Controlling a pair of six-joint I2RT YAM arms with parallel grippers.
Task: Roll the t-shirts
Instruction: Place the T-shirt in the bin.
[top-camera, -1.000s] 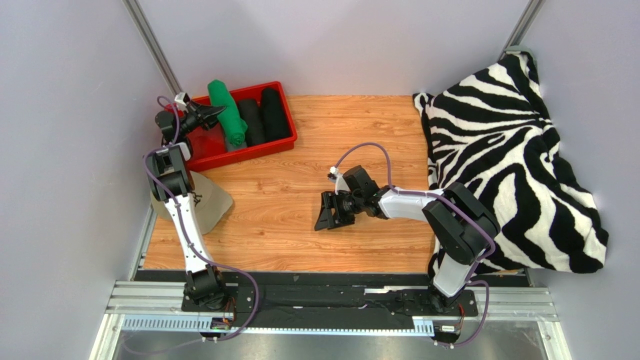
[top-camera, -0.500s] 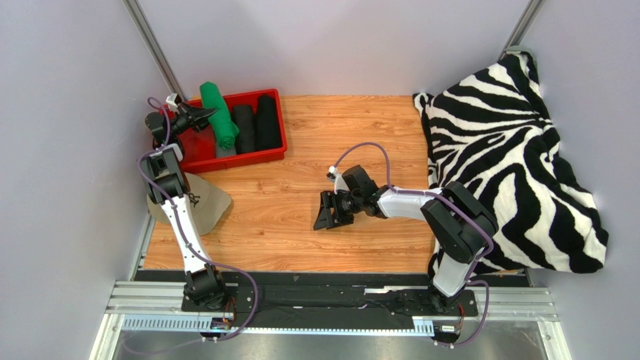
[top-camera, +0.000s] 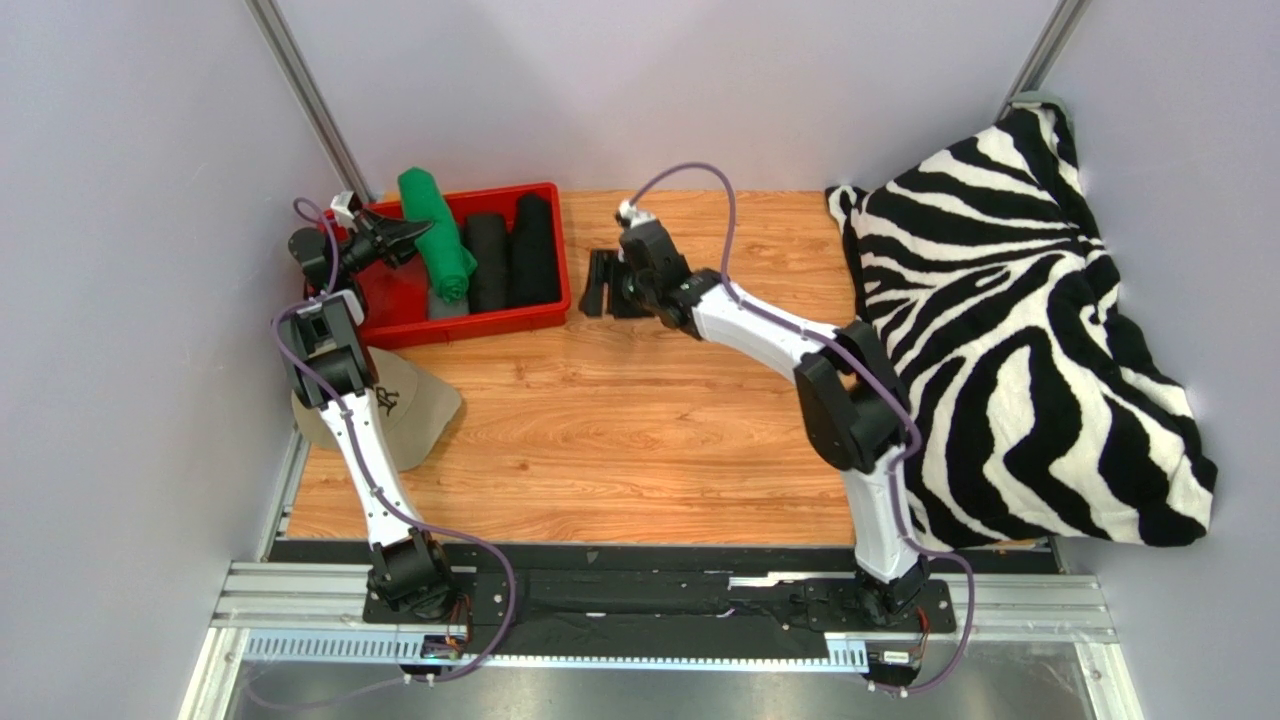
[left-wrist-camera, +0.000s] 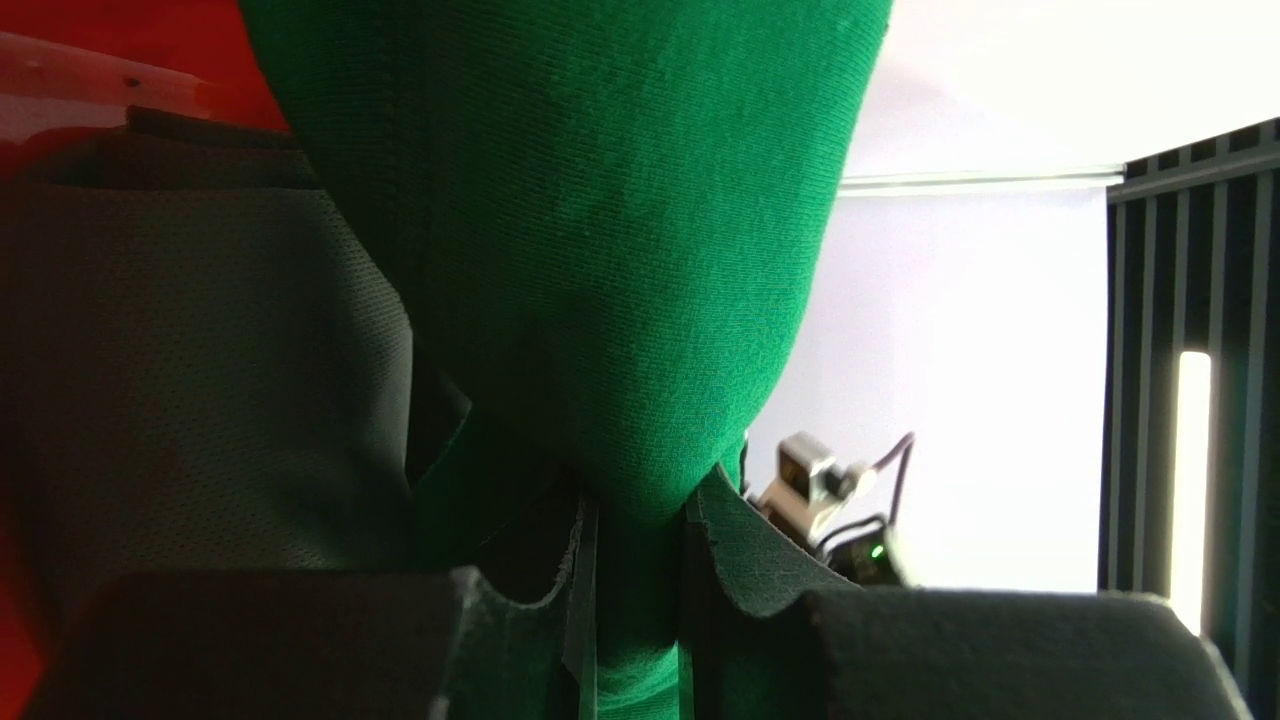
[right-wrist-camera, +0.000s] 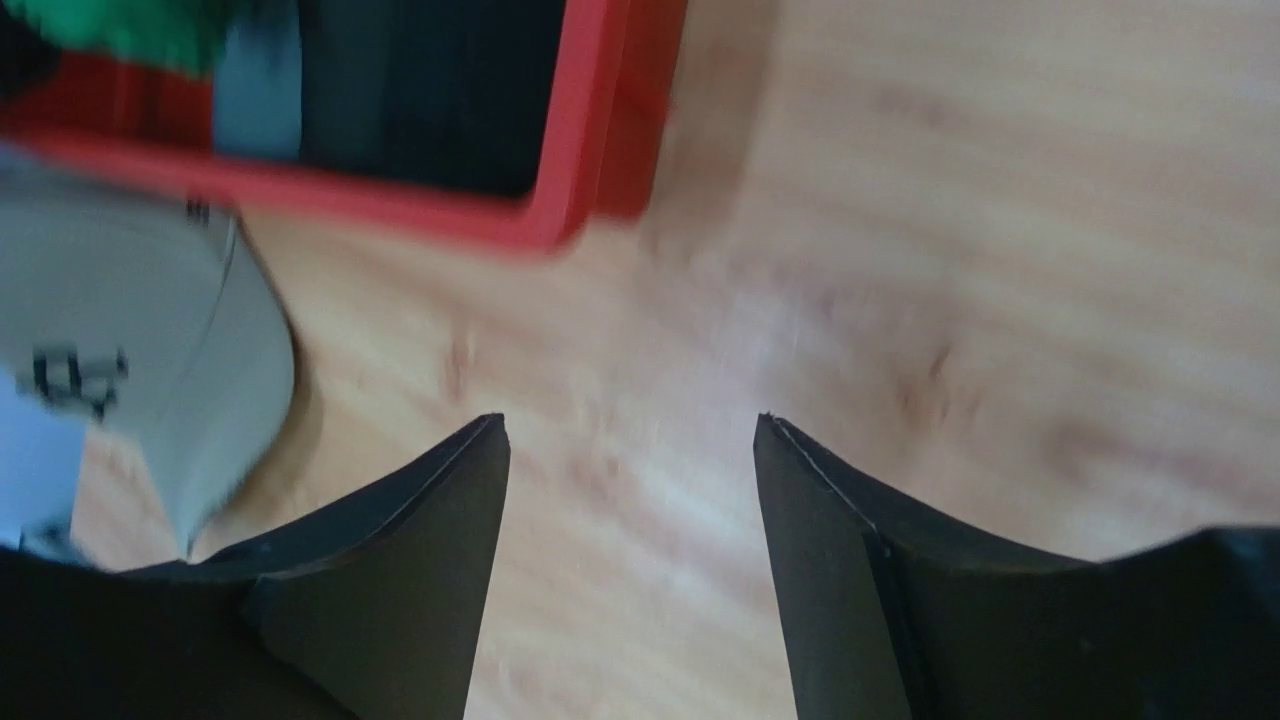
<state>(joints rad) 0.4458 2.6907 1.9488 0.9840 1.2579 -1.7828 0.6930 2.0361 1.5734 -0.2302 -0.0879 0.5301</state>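
Note:
A rolled bright green t-shirt (top-camera: 433, 233) lies in the red bin (top-camera: 556, 308) at the back left, beside a dark grey roll (top-camera: 486, 258) and a black roll (top-camera: 532, 248). My left gripper (top-camera: 403, 233) is shut on the green roll's left side; in the left wrist view the green cloth (left-wrist-camera: 631, 255) is pinched between the jaws (left-wrist-camera: 634, 600). My right gripper (top-camera: 597, 285) is open and empty, just right of the bin over the wooden table. In the right wrist view its gripper (right-wrist-camera: 631, 435) frames bare wood, with the bin's corner (right-wrist-camera: 601, 135) ahead.
A beige cap (top-camera: 403, 405) lies on the table in front of the bin, also in the right wrist view (right-wrist-camera: 150, 360). A zebra-striped blanket (top-camera: 1022, 315) covers the right side. Grey walls close in on the left, the right and behind.
My right arm has swung from the table's middle to the back, beside the bin's right wall. The bin and my left gripper shifted left earlier and have held still since.

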